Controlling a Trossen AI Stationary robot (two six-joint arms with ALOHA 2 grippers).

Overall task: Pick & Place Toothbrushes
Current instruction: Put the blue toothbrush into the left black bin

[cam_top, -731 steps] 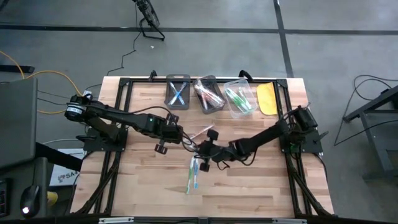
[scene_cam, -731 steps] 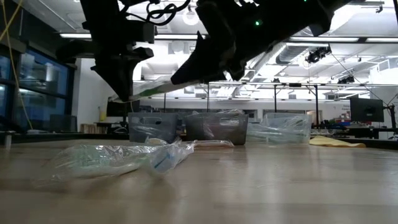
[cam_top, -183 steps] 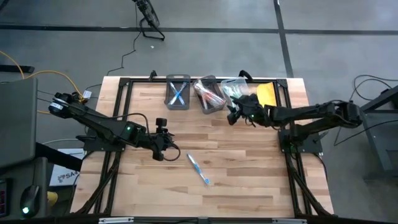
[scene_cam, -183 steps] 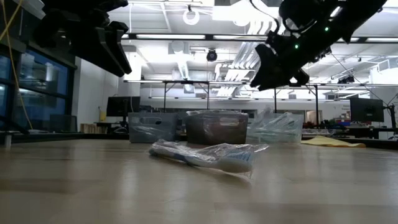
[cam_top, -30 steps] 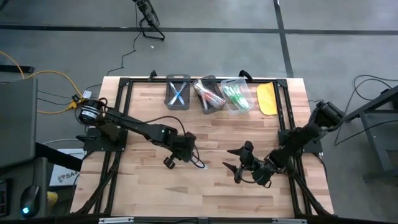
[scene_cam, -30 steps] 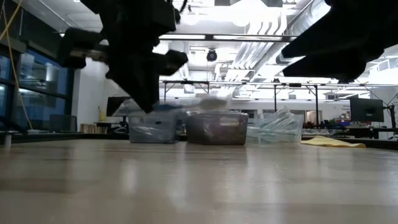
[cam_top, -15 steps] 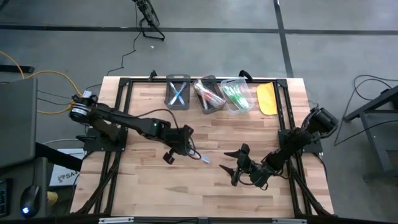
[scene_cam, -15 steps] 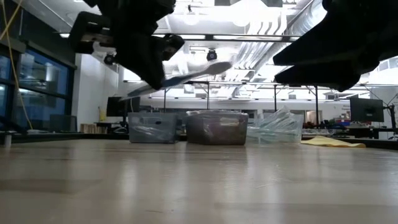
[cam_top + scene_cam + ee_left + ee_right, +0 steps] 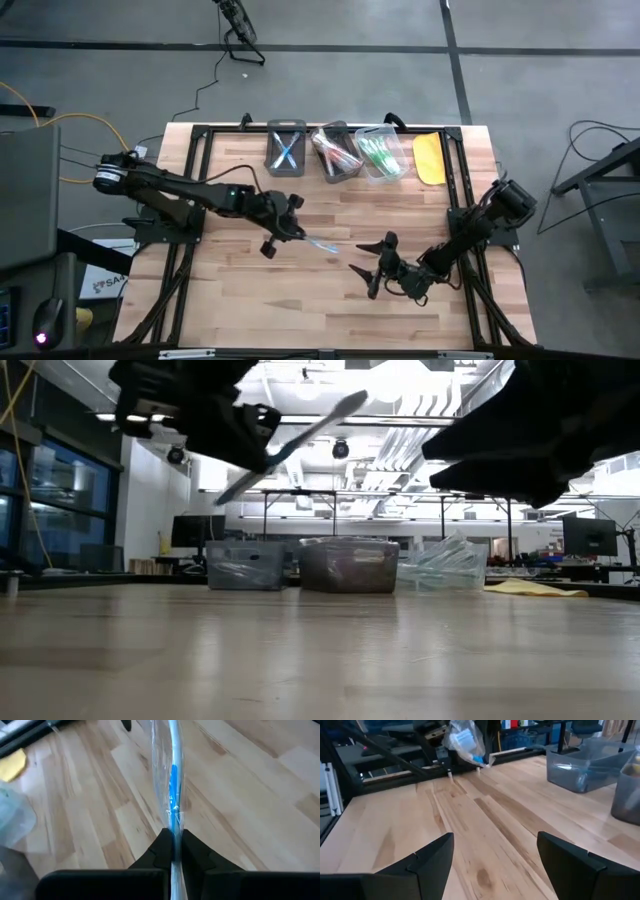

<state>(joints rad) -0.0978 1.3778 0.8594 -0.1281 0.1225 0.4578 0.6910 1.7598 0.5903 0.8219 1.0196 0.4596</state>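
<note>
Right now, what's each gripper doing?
Left gripper: shut on the blue toothbrush, lifted off the table.
Right gripper: open, empty.

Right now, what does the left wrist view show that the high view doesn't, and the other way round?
Only the left wrist view shows the left gripper pinching a blue toothbrush in a clear wrapper, held above the bare table.

Only the high view shows the three bins with toothbrushes along the far edge, and the right gripper open over the table near the right side.

Both show the held toothbrush, the wooden table and the yellow flat object.
</note>
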